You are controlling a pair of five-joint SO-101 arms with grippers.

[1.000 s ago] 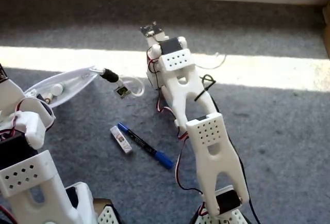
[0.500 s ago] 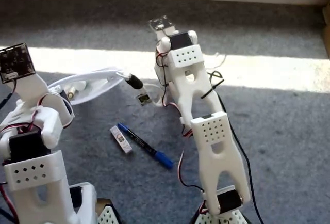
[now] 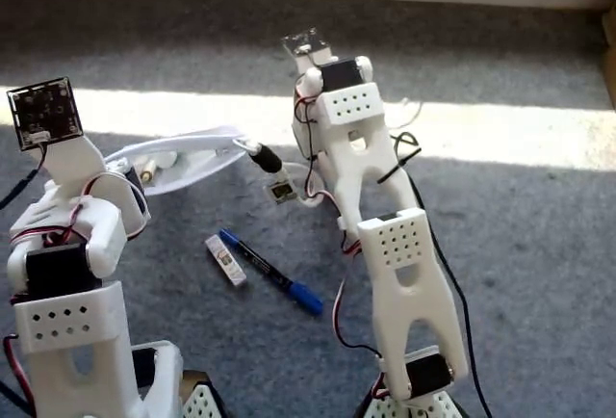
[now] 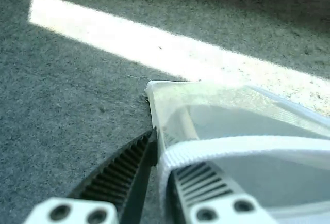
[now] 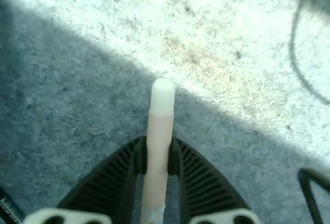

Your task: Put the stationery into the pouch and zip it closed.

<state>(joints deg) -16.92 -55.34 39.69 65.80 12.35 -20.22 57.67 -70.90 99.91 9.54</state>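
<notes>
**A:** Which step is running?

**B:** Filling is going on and zipping is not yet starting. The left gripper (image 4: 163, 156) is clamping the white rim of the pouch (image 3: 188, 156) and holding it off the carpet (image 3: 500, 245) at far left, with a few items lying inside. The right gripper (image 5: 157, 154) is pinching a white stick (image 5: 161, 110) over the shadow's edge. A blue pen (image 3: 269, 272) and a white block (image 3: 226, 260) are lying side by side, near and between the arms.

**A:** What is the next move asking for?

**B:** I'm judging that the right arm needs to aim the stick into the pouch mouth while the left one is holding the rim steady. The pen and block are waiting after that.

**A:** What is differing from a second ago?

**B:** The left arm is standing further right and farther in, the pouch is sitting further right, closer to the right arm, and the right arm is sitting slightly further right. The pen and block are lying where they were.
</notes>
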